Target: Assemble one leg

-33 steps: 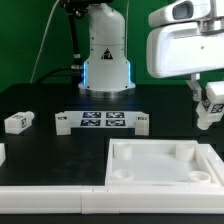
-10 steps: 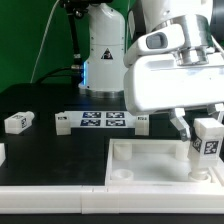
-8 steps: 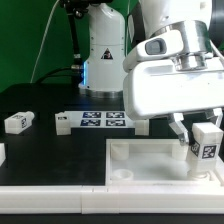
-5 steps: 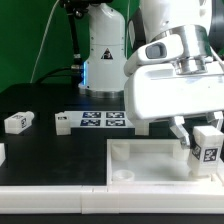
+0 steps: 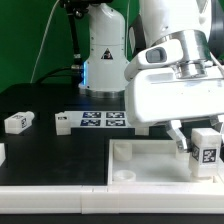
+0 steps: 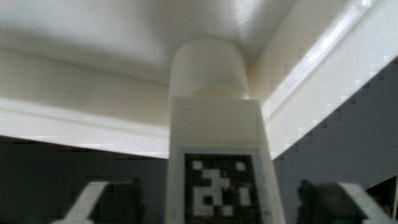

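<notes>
White, chunky and upright, the leg (image 5: 207,150) shows its black-and-white tag, between the claw's fingers.

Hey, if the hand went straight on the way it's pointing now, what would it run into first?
The leg between the fingers stands in the way, so it would meet that first, in the inside corner of the white tray.
</notes>
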